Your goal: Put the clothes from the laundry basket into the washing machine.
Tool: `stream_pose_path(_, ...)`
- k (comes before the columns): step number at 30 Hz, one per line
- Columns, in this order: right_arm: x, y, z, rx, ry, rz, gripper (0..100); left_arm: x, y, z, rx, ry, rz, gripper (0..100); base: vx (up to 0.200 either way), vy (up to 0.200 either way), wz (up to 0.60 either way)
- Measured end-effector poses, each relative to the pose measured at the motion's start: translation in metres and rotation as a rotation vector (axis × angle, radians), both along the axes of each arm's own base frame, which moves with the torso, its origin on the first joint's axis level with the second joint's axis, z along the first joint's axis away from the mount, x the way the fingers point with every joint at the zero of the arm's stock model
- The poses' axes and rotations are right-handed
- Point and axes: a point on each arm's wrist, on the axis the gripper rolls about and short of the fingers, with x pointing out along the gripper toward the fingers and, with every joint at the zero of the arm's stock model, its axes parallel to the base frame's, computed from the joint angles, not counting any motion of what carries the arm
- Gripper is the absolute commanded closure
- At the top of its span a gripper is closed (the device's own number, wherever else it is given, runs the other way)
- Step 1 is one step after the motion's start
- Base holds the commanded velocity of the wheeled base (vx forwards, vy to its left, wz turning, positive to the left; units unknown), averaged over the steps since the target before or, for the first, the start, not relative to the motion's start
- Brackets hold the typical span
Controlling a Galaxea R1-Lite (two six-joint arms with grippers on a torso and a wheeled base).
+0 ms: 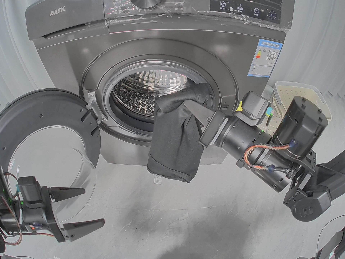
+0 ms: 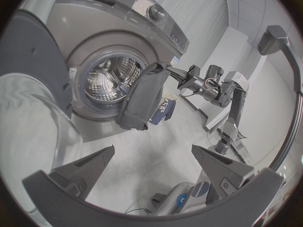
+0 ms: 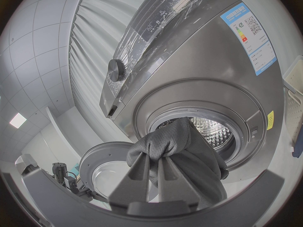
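Observation:
A dark grey garment (image 1: 176, 137) hangs in front of the washing machine's (image 1: 161, 44) open drum (image 1: 147, 90), pinched at its top by my right gripper (image 1: 192, 107), which is shut on it. Its lower part droops toward the floor below the drum opening. In the right wrist view the fingers (image 3: 139, 171) clamp the bunched cloth (image 3: 176, 142) right before the drum mouth. The left wrist view shows the garment (image 2: 142, 95) dangling by the opening. My left gripper (image 1: 77, 207) is low at the left, open and holding nothing. The cream laundry basket (image 1: 316, 94) stands right of the machine, with a blue garment (image 2: 162, 111) hanging on it.
The round machine door (image 1: 46, 126) is swung wide open to the left, just above my left gripper. Bare grey floor (image 1: 172, 213) lies in front of the machine. White curtains hang behind.

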Motion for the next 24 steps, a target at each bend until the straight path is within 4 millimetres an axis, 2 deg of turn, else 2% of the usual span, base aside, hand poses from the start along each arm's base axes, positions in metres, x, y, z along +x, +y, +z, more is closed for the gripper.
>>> stream_pose_path(12,0.012,0.005,0.004,-0.002,-0.001,-0.019,100,0.056,-0.032,-0.012,-0.055,0.155,-0.056,0,0.0,0.0,0.0)
stream_pose_path(24,0.012,0.01,0.01,-0.003,-0.017,-0.014,100,0.094,-0.053,-0.031,-0.03,0.246,-0.073,0,0.0,0.0,0.0)
